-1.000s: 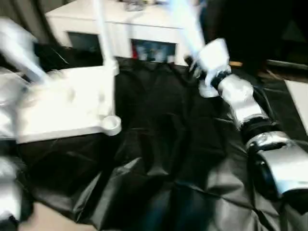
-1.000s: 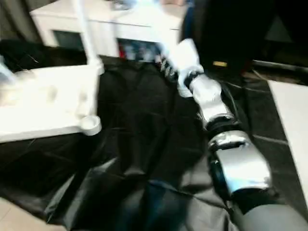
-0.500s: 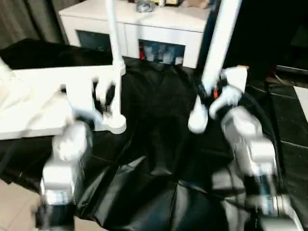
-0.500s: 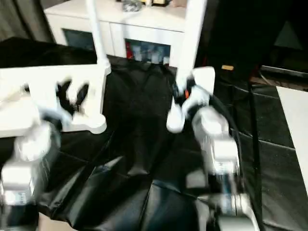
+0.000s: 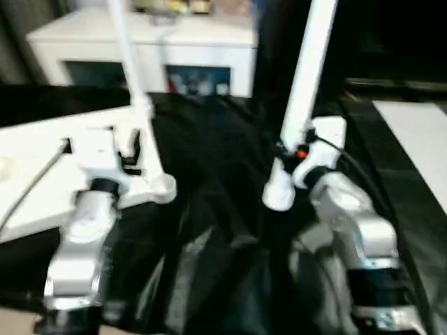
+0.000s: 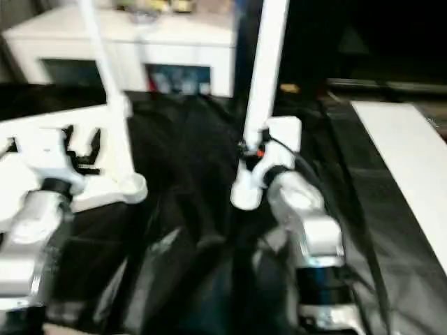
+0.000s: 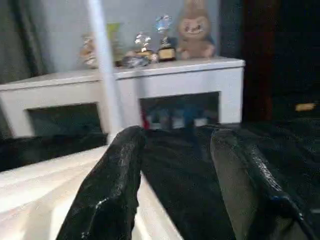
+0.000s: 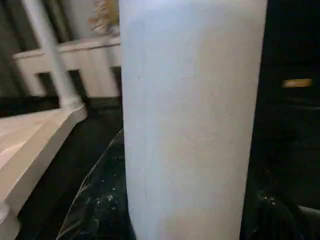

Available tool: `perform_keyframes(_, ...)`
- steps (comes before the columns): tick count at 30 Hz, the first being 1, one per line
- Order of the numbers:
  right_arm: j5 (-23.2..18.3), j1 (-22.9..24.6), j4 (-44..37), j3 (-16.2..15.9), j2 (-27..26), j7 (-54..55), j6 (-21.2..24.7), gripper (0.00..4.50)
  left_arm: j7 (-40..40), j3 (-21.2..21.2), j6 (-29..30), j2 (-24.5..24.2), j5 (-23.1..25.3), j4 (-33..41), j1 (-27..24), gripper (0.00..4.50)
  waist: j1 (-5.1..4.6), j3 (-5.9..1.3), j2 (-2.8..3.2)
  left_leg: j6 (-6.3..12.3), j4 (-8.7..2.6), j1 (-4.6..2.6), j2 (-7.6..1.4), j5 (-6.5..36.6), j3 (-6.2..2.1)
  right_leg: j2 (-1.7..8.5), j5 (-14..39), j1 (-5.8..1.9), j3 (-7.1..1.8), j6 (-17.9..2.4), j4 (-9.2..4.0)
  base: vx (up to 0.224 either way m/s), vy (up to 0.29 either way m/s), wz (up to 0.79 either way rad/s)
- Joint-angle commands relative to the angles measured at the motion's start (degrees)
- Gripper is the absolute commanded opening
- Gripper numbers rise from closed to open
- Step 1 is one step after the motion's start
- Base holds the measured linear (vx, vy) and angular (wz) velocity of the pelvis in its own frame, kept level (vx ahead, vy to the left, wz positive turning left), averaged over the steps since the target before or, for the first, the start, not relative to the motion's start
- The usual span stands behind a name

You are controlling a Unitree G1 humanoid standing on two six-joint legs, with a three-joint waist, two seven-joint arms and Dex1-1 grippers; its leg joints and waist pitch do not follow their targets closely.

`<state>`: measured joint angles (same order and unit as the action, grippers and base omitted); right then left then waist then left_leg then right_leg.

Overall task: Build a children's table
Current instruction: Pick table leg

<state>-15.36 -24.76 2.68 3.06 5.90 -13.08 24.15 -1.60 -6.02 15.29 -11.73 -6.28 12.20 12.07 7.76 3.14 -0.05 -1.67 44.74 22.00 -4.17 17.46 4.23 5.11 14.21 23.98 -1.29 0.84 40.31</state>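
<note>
The square table top (image 5: 42, 174) is lying upside down on black sheeting (image 5: 223, 209), which is covering the floor in front of a white cabinet (image 5: 202, 49) with dark glass doors. One white leg (image 5: 126, 56) is already standing upright in the corner of the top nearest the cabinet. The corner socket (image 5: 164, 187) on the side towards the loose leg is sitting open, with nothing in it.

The left pincer (image 5: 130, 150) is hovering just over the table top, between that standing leg and the open socket. Its two black fingers (image 7: 112, 190) are standing apart with nothing between them; past them, the left wrist view is showing the standing leg, the edge of the top and the cabinet, on which a plush toy (image 7: 194, 31) and small trophies (image 7: 150, 45) are sitting.

The right pincer (image 5: 288, 150) is gripping a loose white leg (image 5: 304, 91) near its lower end. That leg is standing nearly upright, leaning slightly away from the table top, with its rounded end (image 5: 277, 195) hanging above the sheeting, apart from the open socket. In the right wrist view the gripped leg is rising close in front of the camera, with the table top and its standing leg off to one side.

A pale floor strip (image 5: 415, 139) is lying beyond the sheeting, on the far side of the loose leg from the table top.
</note>
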Motion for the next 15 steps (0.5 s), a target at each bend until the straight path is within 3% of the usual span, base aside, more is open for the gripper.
perform_keyframes(1, -0.29, -1.09, -0.20, -1.20, -0.69, -0.75, 0.37, 1.75, 0.54, -0.83, 0.95, -0.60, 0.54, 0.82, 0.11, 2.46, 1.11, -3.36, -1.53, -1.13, -2.44, 2.28, -0.78, -0.61, -1.06, 5.59, 29.05, -5.34, -9.39, -6.61, -11.28, -0.068, 0.211, -0.47)
perform_keyframes(2, -0.08, -1.20, 0.10, -1.49, -0.70, -0.94, 0.39, 1.75, 0.63, -0.87, 1.06, -0.50, 0.54, 0.85, 0.05, 2.46, 1.08, -3.48, -0.26, 0.28, -5.42, 0.48, -1.24, -1.34, -0.89, 2.52, 28.01, -4.08, -10.42, -8.00, -12.21, -0.073, 0.281, -0.42)
perform_keyframes(3, 0.30, -1.12, 0.15, -1.94, -0.87, -0.93, 0.58, 1.75, 0.71, -0.90, 1.16, -0.41, 0.85, 0.90, -0.06, 2.46, 0.48, -3.88, 1.39, 2.08, -9.97, -2.68, -2.25, -0.47, 0.40, -1.55, 26.94, -1.99, -9.33, -5.84, -12.21, -0.073, 0.281, -0.42)
perform_keyframes(4, 1.57, -0.77, 0.07, -3.56, -0.83, -0.90, 0.65, 1.75, 1.29, -1.15, 2.00, -0.05, 1.23, 1.10, -0.26, 2.46, -0.65, -3.38, 1.80, 6.17, -13.03, -3.22, -3.51, 3.48, 0.09, -3.79, 22.69, 0.02, -6.24, -4.76, -9.52, -0.084, 0.302, -0.49)
perform_keyframes(5, 1.57, -0.77, 0.07, -3.56, -0.83, -0.90, 0.65, 1.75, 1.29, -1.15, 2.00, -0.05, 1.23, 1.10, -0.26, 2.46, -3.30, -4.56, 3.95, 17.93, -14.92, -3.31, -4.34, 3.05, -3.17, -4.72, 12.66, 0.98, 0.60, -6.26, -2.27, -0.071, 0.297, -0.14)
perform_keyframes(6, 1.64, -0.48, 0.02, -4.06, -1.13, -0.71, 1.05, 1.75, 2.99, -1.21, 2.23, -0.11, 3.04, 1.14, -0.32, 2.46, -4.61, -4.98, 3.87, 24.84, -15.39, -4.52, -6.17, 0.41, -3.26, -3.98, 7.52, 2.68, 4.12, -5.30, 2.53, -0.071, 0.297, -0.14)
perform_keyframes(7, 1.66, -0.44, 0.03, -4.04, -1.17, -0.60, 1.03, 1.75, 3.07, -1.09, 2.24, -0.19, 3.28, 1.13, -0.33, 2.46, -4.46, -4.47, 4.50, 26.27, -15.37, -3.83, -6.95, -2.77, -3.85, -3.29, 6.14, 2.55, 4.92, -5.01, 3.10, -0.054, 0.294, 0.11)
perform_keyframes(8, 2.51, -0.31, 0.07, -4.54, -0.87, -0.30, 0.67, 1.75, 3.15, -0.47, 2.37, -0.64, 4.24, 1.18, -0.38, 2.46, -4.14, -4.10, 3.82, 27.59, -14.48, -3.74, -7.76, -7.86, -3.49, -2.64, 4.71, 2.80, 6.03, -4.31, 2.70, -0.069, 0.238, -0.05)
perform_keyframes(9, 3.27, -0.23, 0.05, -5.33, -0.33, -0.78, 0.46, 1.75, 3.40, 0.05, 2.33, -0.81, 5.06, 1.26, -0.40, 2.46, -3.88, -4.41, 3.36, 25.73, -13.90, -3.71, -8.70, -10.86, -4.29, -1.42, 3.59, 2.05, 5.53, -4.45, 1.39, -0.069, 0.238, -0.05)
perform_keyframes(10, 3.40, -0.18, 0.04, -5.62, -0.11, -1.08, 0.90, 1.75, 3.54, 0.42, 2.51, -0.61, 5.27, 1.36, -0.34, 2.46, -3.41, -4.78, 3.11, 22.64, -13.25, -3.82, -9.28, -12.60, -4.68, -0.59, 2.04, 1.81, 4.56, -4.96, -0.03, -0.094, 0.184, -0.03)
perform_keyframes(11, 3.41, -0.18, 0.04, -5.64, -0.10, -1.10, 0.92, 1.75, 3.55, 0.44, 2.52, -0.60, 5.28, 1.37, -0.34, 2.46, -3.04, -4.51, 2.73, 18.19, -13.69, -2.63, -10.15, -11.66, -4.92, 0.49, 0.61, 0.52, 3.38, -6.05, -1.15, -0.131, 0.147, 0.03)
perform_keyframes(12, 3.56, -0.26, 0.00, -5.89, -0.25, -1.34, 0.84, 1.75, 4.34, 1.33, 3.41, -0.19, 6.36, 1.62, 0.02, 2.46, -2.96, -5.27, 2.90, 8.92, -15.73, -0.20, -6.86, -2.22, -9.88, 0.72, -0.67, -2.99, 5.13, -13.09, -0.82, -0.131, 0.147, 0.03)
perform_keyframes(13, 3.60, -0.31, -0.02, -5.95, -0.33, -1.41, 0.74, 1.75, 4.52, 1.55, 3.64, -0.05, 6.65, 1.64, 0.14, 2.46, -3.16, -5.23, 3.31, 6.78, -16.23, -1.21, -6.82, 3.15, -11.85, -0.51, 2.90, -1.61, 5.52, -13.08, 0.05, -0.134, 0.105, 0.28)
perform_keyframes(14, 4.08, -0.41, 0.07, -6.25, -0.23, -1.39, 0.47, 1.75, 4.69, 1.62, 3.92, 0.11, 6.73, 1.66, 0.25, 2.46, -4.08, -4.41, 4.35, 1.75, -19.38, -1.12, -7.22, 18.30, -15.70, -1.98, 10.51, -1.46, 5.15, -9.24, 2.47, -0.115, 0.036, 0.54)
perform_keyframes(15, 4.49, -0.50, 0.23, -6.41, -0.15, -1.27, 0.24, 1.75, 5.00, 1.47, 4.39, 0.40, 6.60, 1.66, 0.35, 2.46, -4.08, -3.79, 5.24, -6.15, -21.31, -0.34, -5.16, 32.46, -17.56, -3.78, 11.70, -1.48, 4.79, -6.20, 5.13, -0.115, 0.036, 0.54)
